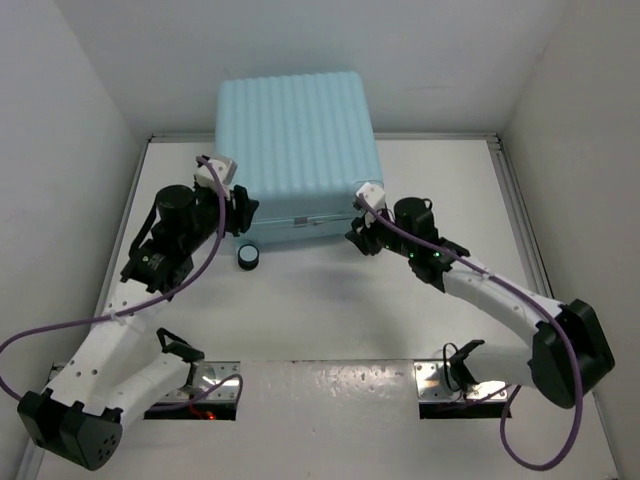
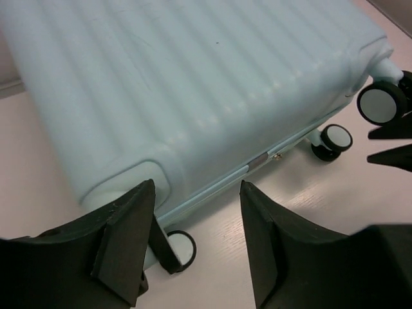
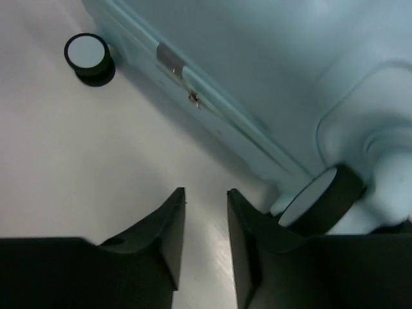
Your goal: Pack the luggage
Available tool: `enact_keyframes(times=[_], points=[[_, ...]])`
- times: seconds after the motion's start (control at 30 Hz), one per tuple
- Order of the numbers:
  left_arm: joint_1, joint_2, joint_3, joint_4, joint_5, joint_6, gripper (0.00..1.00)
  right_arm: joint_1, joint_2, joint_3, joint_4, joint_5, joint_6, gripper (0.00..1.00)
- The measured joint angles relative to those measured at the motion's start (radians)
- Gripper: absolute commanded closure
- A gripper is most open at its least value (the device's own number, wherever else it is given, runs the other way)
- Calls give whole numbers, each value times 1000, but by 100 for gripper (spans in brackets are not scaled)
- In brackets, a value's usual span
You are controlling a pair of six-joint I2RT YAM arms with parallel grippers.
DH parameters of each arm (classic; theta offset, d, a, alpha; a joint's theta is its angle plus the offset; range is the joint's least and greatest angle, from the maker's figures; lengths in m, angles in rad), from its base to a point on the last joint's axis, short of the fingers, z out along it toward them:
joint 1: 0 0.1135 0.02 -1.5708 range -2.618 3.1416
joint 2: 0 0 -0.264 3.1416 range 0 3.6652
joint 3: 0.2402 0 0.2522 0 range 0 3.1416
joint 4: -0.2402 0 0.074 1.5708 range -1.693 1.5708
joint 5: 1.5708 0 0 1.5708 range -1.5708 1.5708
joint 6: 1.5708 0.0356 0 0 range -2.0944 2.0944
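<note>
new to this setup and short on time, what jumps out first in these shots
The big pale aqua luggage lying flat and shut at the far middle of the table dominates. The left gripper and right gripper, both open and empty, sit at its two near corners, with one black-and-white wheel poking out just in front of the left one.
</note>
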Motion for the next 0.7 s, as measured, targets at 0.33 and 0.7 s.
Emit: enact_keyframes(times=[0.33,0.7], points=[[48,102,185,-321,-157,-25,36,34,310,298,5,11,-72,60],[115,127,185,-428,-189,-70,36,119,381,338,-11,15,-133,59]])
